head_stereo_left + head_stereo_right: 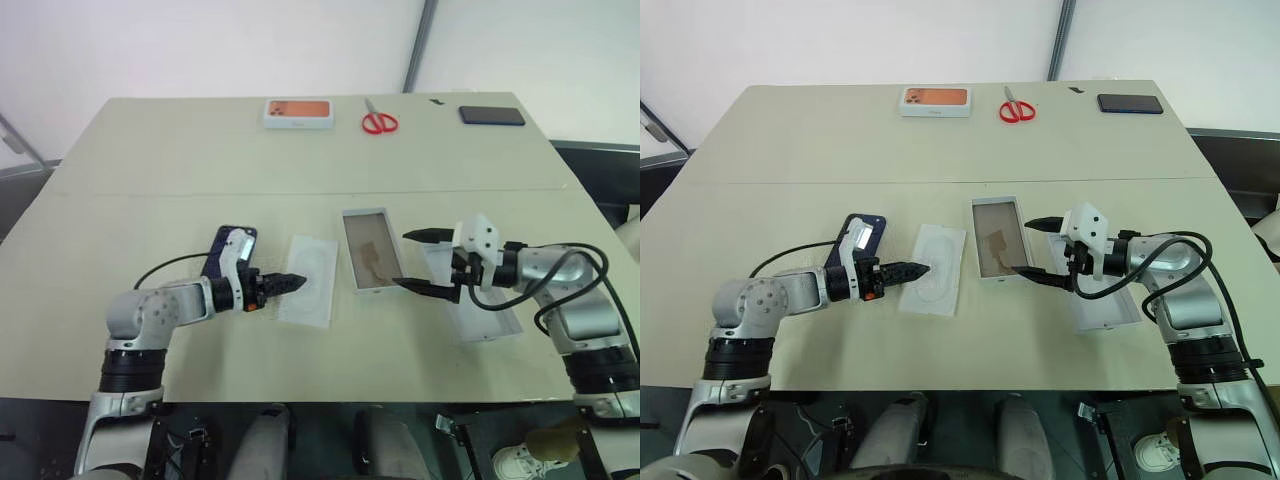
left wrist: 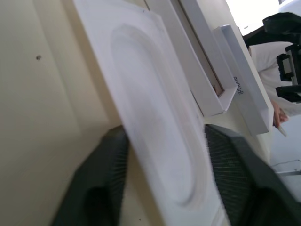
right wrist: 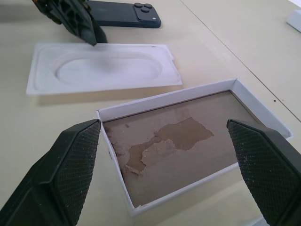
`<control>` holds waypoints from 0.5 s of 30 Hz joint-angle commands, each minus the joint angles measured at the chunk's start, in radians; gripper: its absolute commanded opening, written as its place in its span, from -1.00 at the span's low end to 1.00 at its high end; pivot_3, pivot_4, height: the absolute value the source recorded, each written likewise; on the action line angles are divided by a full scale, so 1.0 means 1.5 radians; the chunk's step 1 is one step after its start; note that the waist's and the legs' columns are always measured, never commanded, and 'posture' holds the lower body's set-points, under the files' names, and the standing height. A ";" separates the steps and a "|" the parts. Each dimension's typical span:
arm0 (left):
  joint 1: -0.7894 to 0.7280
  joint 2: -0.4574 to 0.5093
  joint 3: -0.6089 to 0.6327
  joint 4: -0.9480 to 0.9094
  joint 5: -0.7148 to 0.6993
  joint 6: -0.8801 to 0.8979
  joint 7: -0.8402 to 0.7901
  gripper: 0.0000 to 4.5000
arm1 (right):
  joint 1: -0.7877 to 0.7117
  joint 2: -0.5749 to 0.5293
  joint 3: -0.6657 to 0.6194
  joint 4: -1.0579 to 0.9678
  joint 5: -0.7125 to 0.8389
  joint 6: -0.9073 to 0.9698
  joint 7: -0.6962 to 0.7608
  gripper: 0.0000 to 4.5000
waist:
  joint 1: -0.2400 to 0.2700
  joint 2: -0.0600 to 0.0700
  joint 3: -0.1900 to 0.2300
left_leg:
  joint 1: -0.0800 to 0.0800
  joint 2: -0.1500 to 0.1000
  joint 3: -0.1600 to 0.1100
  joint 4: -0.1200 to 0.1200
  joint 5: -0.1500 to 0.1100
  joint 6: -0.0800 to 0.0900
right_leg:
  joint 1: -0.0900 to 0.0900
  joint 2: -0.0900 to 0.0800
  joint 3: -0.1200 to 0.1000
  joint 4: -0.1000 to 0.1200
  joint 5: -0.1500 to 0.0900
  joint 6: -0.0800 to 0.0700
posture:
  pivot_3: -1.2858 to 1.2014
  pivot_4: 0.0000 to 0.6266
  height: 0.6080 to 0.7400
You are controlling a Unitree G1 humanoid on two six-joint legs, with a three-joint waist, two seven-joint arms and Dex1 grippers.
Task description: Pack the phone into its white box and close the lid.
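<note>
nothing is packed yet, as we read it: in the left eye view the white box (image 1: 371, 248) lies empty with its tan inside showing, the phone (image 1: 222, 252) lies on the table (image 1: 150, 160), and the lid (image 1: 478, 310) lies apart under our right arm. phone into box and lid on are both left to do.

in that view our left gripper (image 1: 290, 283) has its fingers at the left edge of the insert sheet (image 1: 312, 278), the phone just behind it beside the wrist. our right gripper (image 1: 422, 262) stands wide open just beside the box's right wall, holding nothing.

in the left wrist view the insert sheet runs between our two pads (image 2: 235, 174), partly closed about its edge; whether they truly pinch it we cannot tell.

in the right wrist view the empty box lies between and just ahead of the spread fingers (image 3: 70, 165), the phone well beyond.
</note>
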 commanded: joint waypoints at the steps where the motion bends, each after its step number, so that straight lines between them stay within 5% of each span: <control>1: 0.009 0.008 0.005 -0.012 -0.004 0.002 0.002 -0.04 | -0.002 -0.006 -0.010 -0.014 -0.002 -0.013 -0.002 1.00 | 0.000 0.000 0.000 | 0.000 0.000 0.000 0.000 0.000 0.000 | 0.000 0.000 0.000 0.000 0.000 0.000 | 0.03 -0.52 1.00; 7: 0.017 0.007 0.008 -0.006 -0.002 -0.006 0.009 -0.04 | 0.000 -0.007 -0.010 -0.016 -0.002 -0.015 -0.002 1.00 | -0.001 0.000 0.000 | 0.000 0.000 0.000 0.000 0.000 0.000 | 0.000 0.000 0.000 0.000 0.000 0.000 | 0.03 -0.52 1.00; 12: 0.020 -0.003 0.011 -0.008 -0.010 0.001 0.022 -0.87 | -0.004 -0.008 -0.009 -0.012 -0.003 -0.016 0.001 1.00 | 0.000 0.000 0.000 | 0.000 0.000 0.000 0.000 0.000 0.000 | 0.000 0.000 0.000 0.000 0.000 0.000 | 0.03 -0.52 1.00; 15: 0.020 -0.004 0.019 -0.012 -0.016 -0.001 0.023 -0.87 | -0.002 -0.008 -0.011 -0.012 -0.003 -0.014 0.002 1.00 | -0.002 0.000 0.000 | 0.000 0.000 0.000 0.000 0.000 0.000 | 0.000 0.000 0.000 0.000 0.000 0.000 | 0.03 -0.52 1.00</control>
